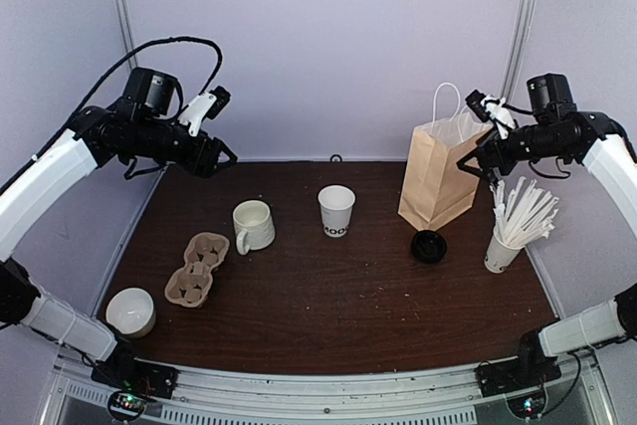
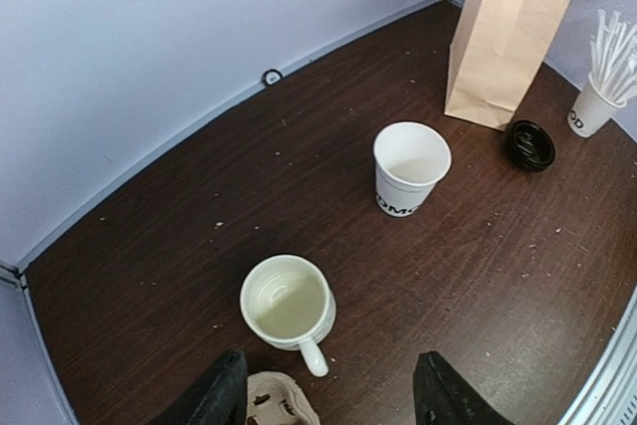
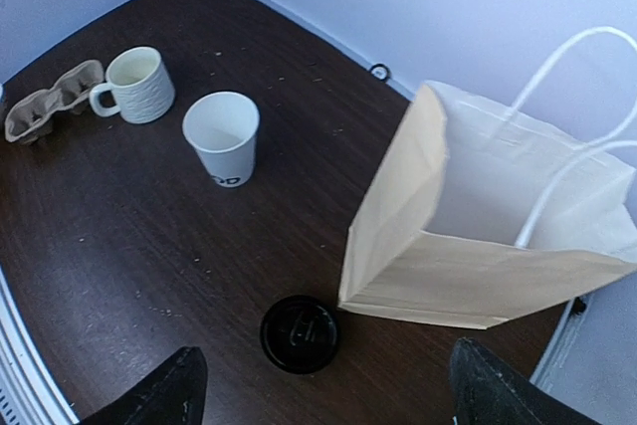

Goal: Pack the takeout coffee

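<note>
Top external: paper cup (image 1: 336, 211) stands upright, open mouth facing up.

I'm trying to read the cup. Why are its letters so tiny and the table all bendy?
Top external: the paper cup is far off, so its letters are small. Left wrist: letters larger, half turned away; the table edge bows from the wide lens. Right wrist: the bag looks stretched.

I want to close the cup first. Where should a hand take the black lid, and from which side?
Likely best: pinch the black lid across its rim from straight above: it lies flat and low on the table. Keep clear of the paper bag beside it.
</note>
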Robot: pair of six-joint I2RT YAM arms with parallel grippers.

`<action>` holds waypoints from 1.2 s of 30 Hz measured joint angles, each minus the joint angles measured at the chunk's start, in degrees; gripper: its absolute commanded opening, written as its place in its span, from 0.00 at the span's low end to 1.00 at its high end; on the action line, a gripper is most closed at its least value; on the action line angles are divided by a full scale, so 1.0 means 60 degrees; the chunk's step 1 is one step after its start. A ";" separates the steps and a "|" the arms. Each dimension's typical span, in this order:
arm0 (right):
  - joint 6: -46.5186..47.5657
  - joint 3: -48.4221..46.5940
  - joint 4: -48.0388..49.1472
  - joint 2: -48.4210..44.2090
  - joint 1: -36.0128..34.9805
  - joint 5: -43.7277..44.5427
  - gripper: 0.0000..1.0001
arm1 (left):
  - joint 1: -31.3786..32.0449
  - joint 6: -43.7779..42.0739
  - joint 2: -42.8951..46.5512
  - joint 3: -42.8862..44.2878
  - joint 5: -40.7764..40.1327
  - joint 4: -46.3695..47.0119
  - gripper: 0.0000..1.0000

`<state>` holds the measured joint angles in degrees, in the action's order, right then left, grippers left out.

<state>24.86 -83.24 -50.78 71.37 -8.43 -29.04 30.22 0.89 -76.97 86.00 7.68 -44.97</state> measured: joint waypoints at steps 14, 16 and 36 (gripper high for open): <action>0.1902 -0.1537 -0.1206 0.3034 -0.4105 0.0736 0.50 | 0.0670 0.0095 -0.0856 0.0146 0.0229 -0.0291 0.70; 0.2033 -0.2368 -0.1384 0.3963 -0.4419 0.0994 0.49 | 0.0670 0.0182 -0.0892 0.0109 0.0066 -0.0313 0.74; 0.1880 -0.9719 -0.2852 1.1267 -0.5027 0.1861 0.59 | 0.0674 0.0907 0.0361 -0.1344 -0.0754 0.0066 0.78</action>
<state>36.14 -141.56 -67.90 138.98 -38.59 -17.87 34.26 6.33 -74.81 77.93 3.16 -44.58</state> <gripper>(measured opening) 0.624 0.785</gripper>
